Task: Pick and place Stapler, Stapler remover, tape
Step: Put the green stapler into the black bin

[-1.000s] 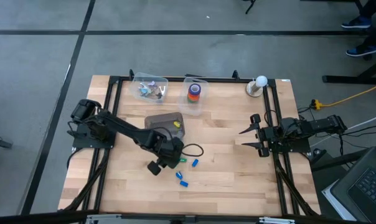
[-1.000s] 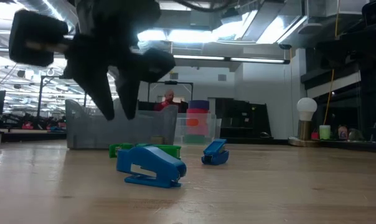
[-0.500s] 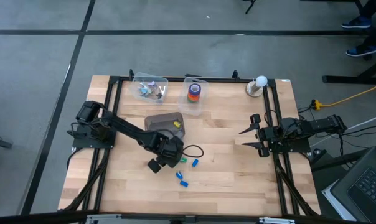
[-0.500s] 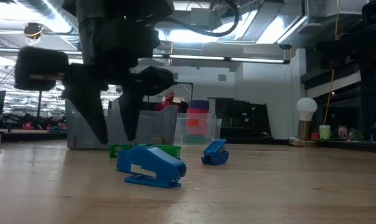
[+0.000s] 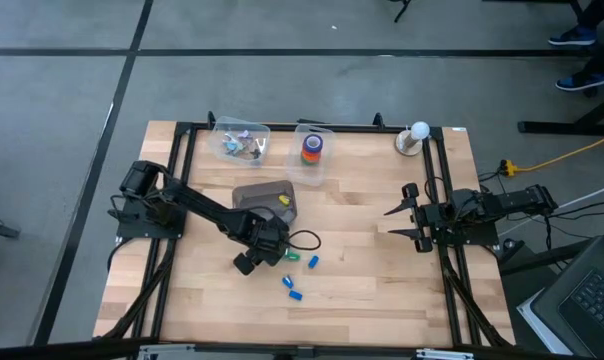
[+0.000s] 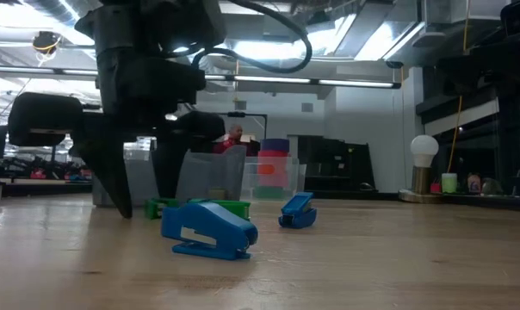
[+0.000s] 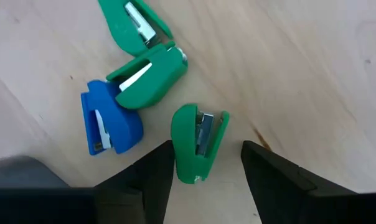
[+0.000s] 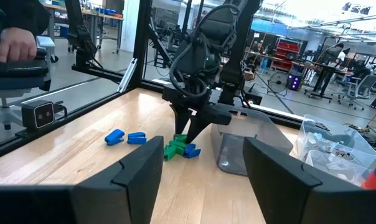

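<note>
Presently left pincer spread, fingers either side of a green stapler lying on the tabletop. Tape stacked in clear bin. Right pincer spread, idle at tabletop's right edge.

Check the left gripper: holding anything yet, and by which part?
Nothing held. The left gripper is open, its fingers straddling a small green stapler lying on the table, not closed on it. The right gripper is open and empty too.

Left pincer over small green pieces, right pincer idle
</note>
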Robot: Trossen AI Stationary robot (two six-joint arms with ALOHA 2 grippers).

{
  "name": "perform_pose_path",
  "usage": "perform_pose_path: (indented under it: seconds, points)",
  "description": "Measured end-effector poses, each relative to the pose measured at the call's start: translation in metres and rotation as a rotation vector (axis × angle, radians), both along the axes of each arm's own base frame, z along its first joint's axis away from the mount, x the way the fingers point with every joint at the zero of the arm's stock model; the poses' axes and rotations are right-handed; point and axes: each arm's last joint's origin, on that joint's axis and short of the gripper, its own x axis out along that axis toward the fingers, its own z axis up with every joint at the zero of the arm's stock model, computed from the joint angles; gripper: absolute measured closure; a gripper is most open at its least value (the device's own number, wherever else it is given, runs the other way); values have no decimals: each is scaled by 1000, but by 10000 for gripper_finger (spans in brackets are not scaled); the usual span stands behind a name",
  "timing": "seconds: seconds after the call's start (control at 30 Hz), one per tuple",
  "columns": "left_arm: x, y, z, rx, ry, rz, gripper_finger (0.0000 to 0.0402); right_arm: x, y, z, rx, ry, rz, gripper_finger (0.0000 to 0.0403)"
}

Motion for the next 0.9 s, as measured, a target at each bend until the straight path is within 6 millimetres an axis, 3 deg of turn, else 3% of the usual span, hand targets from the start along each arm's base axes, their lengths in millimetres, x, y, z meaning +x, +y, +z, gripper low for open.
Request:
perform_pose_path:
  seconds: [0.43, 0.7, 0.9]
  points:
    - [6, -4, 0, -113, -39, 141, 347, 0, 0, 0, 0, 0, 0, 178]
    - [11, -5, 2, -176, -82, 268, 351, 0, 0, 0, 0, 0, 0, 178]
    - [16, -4, 16, -172, -147, 344, 349, 0, 0, 0, 0, 0, 0, 178]
